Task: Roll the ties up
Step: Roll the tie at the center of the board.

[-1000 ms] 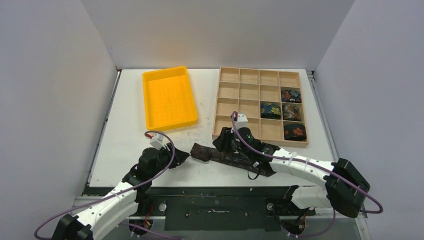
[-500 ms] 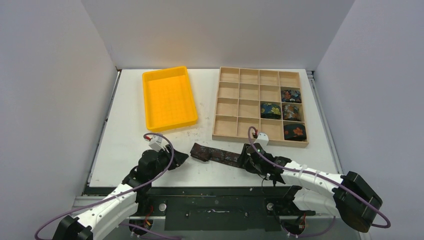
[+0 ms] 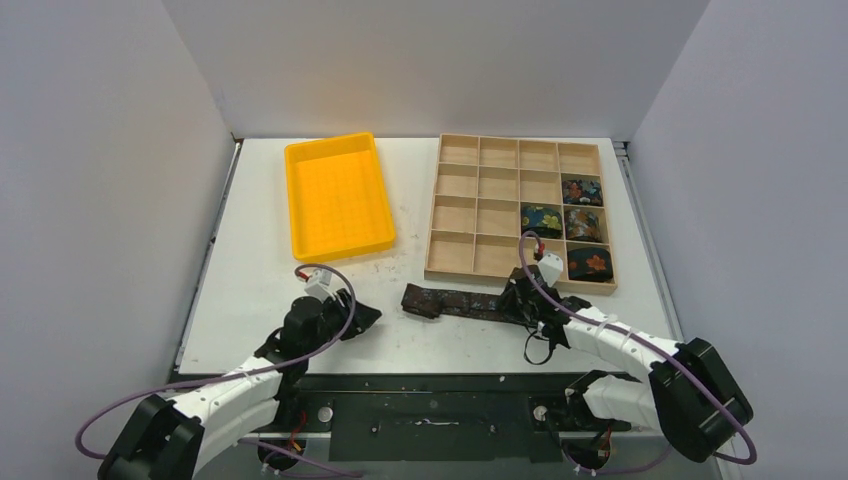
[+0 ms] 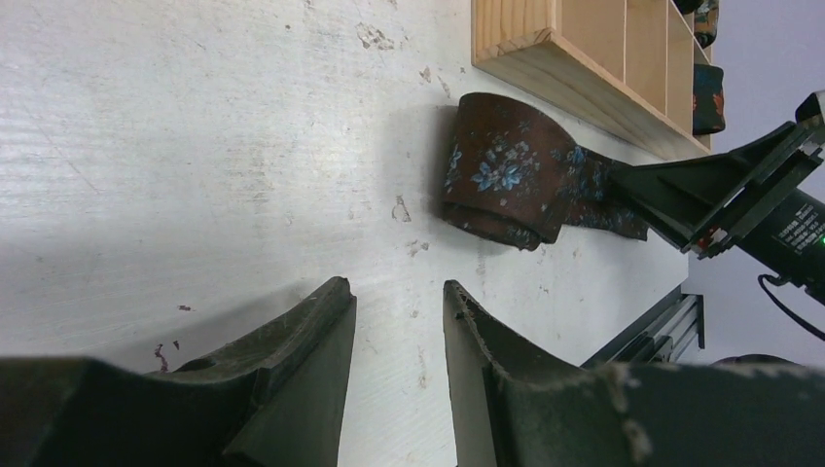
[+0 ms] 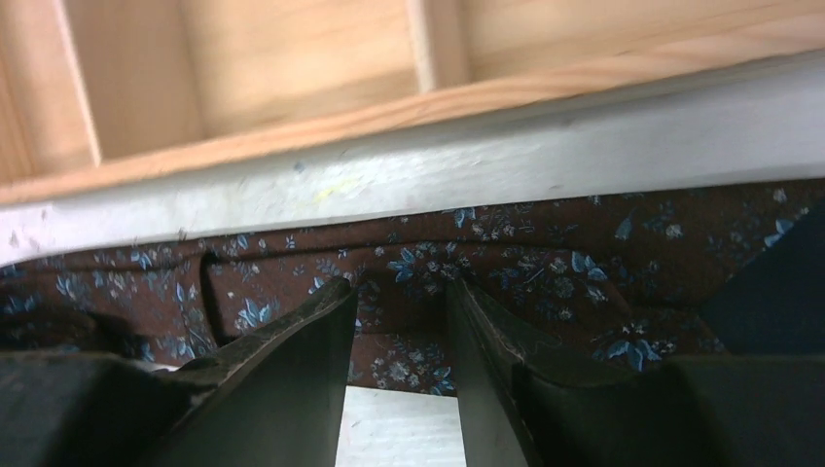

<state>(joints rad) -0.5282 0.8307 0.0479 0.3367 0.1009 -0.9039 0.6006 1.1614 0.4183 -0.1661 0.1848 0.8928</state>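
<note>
A brown tie with blue flowers point(image 3: 455, 303) lies flat on the table just before the wooden tray point(image 3: 456, 211), its left end folded over point(image 4: 501, 175). My right gripper point(image 3: 513, 298) is at the tie's right part, jaws apart, its tips on the fabric point(image 5: 401, 284); the tie point(image 5: 545, 263) spreads under them. My left gripper point(image 3: 368, 316) is open and empty over bare table point(image 4: 397, 282), left of the tie's folded end. Several coiled ties fill right-hand tray cells, among them an orange-print one point(image 3: 590, 263) and a blue-print one point(image 3: 541, 220).
A yellow bin point(image 3: 338, 195) stands at the back left. The tray's front wall point(image 5: 389, 112) is close beyond my right fingers. A black cable loop point(image 3: 540, 350) hangs by the right arm near the table's front edge.
My right gripper has moved right along the tie toward the tray's front right. The tie has shifted right and looks shorter. The left gripper has barely moved.
</note>
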